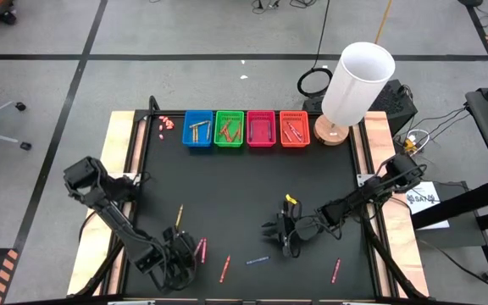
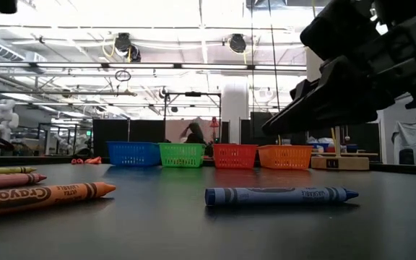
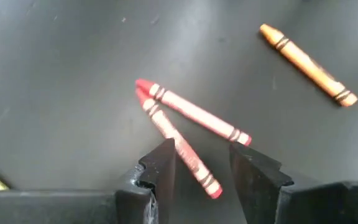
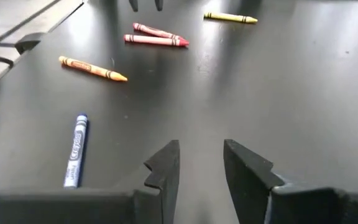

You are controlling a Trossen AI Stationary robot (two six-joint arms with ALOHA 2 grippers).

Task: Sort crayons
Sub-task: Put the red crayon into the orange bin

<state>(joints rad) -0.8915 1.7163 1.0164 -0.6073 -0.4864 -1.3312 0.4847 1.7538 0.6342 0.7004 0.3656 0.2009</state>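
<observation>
Two red-pink crayons (image 3: pixel 188 121) lie crossed at their tips on the black table; they also show in the high view (image 1: pixel 200 248). My left gripper (image 3: pixel 202 165) is open just above them, its fingers on either side of the lower end of one crayon (image 3: pixel 194 165), touching nothing that I can see. An orange crayon (image 3: pixel 306 62) lies beside them. My right gripper (image 4: pixel 201 165) is open and empty over the table's near middle (image 1: pixel 282 235). A blue crayon (image 4: pixel 76 149) lies near it. A yellow crayon (image 1: pixel 179 215) and another red crayon (image 1: pixel 336 270) lie apart.
Four small baskets, blue (image 1: pixel 197 129), green (image 1: pixel 229 129), pink (image 1: pixel 261 129) and orange (image 1: pixel 295 129), stand in a row at the far edge, each with crayons inside. Pinkish crumbs (image 1: pixel 166 124) lie left of them. A white cylinder on a wooden base (image 1: pixel 354 85) stands at the far right corner.
</observation>
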